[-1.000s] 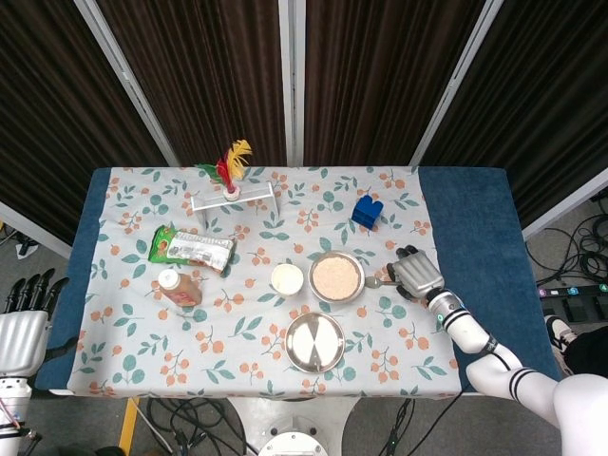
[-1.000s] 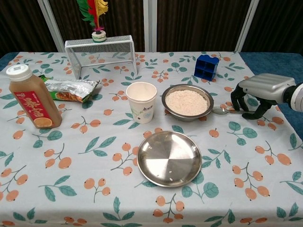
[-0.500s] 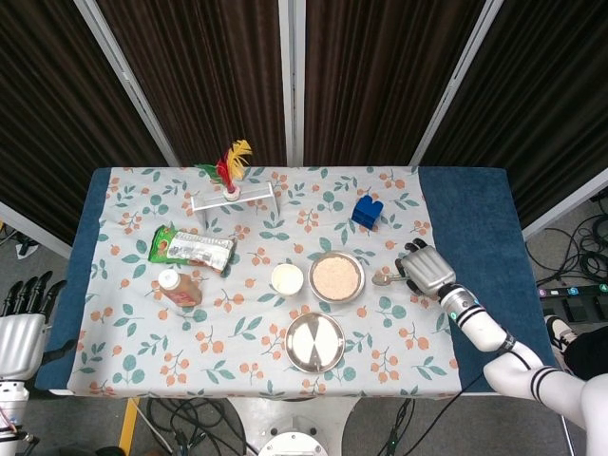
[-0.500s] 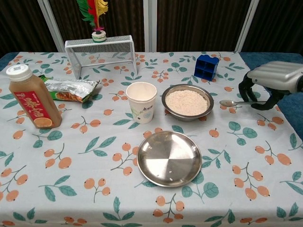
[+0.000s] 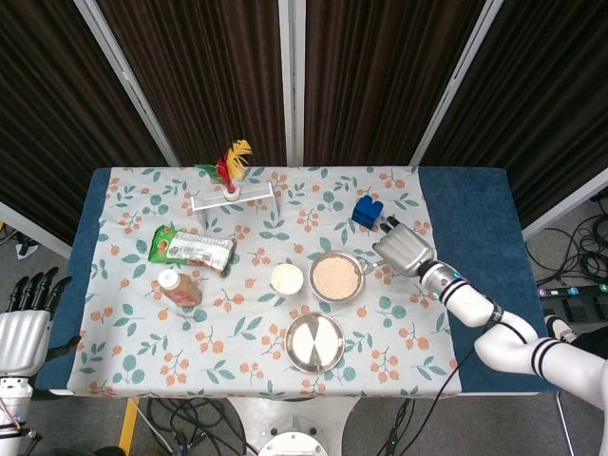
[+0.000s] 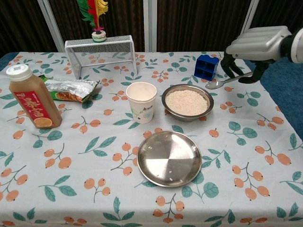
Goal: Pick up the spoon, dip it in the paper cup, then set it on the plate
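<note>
Your right hand (image 6: 255,45) is holding the spoon (image 6: 222,81). Its fingers are curled around the handle, and the spoon's round end sticks out toward the middle of the tabletop (image 6: 71,189). The spoon is up in the air, just past the far right rim of the bowl of grain (image 6: 187,101). Holding it by the end of the handle is good, because the round end is free to go down into the cup.

The paper cup (image 6: 141,101) stands just beside the bowl, on the side away from your hand. So I think you need to carry the spoon over the bowl to get there. Keep it high so it does not bump the bowl's rim or tip the light cup.

The plate (image 6: 169,158) sits near the front edge of the tabletop, in front of the cup and bowl. It has nothing on it, so the spoon can lie flat there last.

Your left hand (image 5: 24,313) is down past the left edge of the tabletop. Its fingers are apart and it holds nothing.

The dip is not yet done.
</note>
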Robot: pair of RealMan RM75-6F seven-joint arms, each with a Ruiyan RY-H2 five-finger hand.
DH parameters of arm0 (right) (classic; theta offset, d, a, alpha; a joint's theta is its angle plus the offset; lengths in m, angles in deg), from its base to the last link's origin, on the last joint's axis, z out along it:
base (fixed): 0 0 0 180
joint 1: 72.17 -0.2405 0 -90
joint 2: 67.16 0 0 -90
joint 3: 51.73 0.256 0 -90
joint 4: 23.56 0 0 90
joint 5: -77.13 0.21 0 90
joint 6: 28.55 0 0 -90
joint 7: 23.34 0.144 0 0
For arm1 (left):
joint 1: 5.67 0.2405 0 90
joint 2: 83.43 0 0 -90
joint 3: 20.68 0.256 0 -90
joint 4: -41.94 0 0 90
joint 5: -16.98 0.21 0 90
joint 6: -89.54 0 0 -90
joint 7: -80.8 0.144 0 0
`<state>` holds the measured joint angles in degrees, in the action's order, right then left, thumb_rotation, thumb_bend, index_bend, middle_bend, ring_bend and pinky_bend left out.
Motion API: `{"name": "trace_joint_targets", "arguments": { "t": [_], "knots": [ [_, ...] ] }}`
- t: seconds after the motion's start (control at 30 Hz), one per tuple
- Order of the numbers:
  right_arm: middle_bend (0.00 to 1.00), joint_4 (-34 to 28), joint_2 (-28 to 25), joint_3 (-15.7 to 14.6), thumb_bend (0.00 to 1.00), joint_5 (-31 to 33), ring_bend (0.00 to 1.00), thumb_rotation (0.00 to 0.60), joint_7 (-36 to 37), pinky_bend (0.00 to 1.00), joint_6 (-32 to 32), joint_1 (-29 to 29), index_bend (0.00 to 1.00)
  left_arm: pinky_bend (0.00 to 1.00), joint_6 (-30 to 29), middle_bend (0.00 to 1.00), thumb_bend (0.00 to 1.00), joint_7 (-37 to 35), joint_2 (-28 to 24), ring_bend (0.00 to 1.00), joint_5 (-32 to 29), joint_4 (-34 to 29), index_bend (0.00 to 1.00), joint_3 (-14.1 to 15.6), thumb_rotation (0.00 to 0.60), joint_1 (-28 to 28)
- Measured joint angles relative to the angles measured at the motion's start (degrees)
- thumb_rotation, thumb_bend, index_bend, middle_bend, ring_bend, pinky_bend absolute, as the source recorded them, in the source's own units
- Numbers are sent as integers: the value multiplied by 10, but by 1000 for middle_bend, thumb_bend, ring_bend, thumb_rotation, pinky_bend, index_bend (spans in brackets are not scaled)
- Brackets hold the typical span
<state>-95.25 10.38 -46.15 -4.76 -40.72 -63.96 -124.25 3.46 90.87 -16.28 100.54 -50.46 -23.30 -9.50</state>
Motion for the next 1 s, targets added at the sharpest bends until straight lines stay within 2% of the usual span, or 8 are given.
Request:
{"name": "trace_joint_targets", "arguments": {
  "t": [0.17,0.47,0.8,1.0],
  "knots": [
    [564,6,25,8,327,32,201,600,-57,161,48,-41,566,73,1,144,32,-1,1,74,3,3,188,1,600,-1],
    [564,31,54,0,327,85,201,600,-159,145,92,-92,565,73,0,144,32,2,1,73,1,-1,188,2,600,1],
    [564,39,90,-30,327,162,201,600,-258,129,100,-138,565,72,3,144,32,-3,4,73,-4,2,188,1,600,1],
    [564,36,109,-48,327,197,201,600,-289,112,76,-151,565,73,3,144,32,-10,6,73,-2,7,188,2,600,2]
  ]
}}
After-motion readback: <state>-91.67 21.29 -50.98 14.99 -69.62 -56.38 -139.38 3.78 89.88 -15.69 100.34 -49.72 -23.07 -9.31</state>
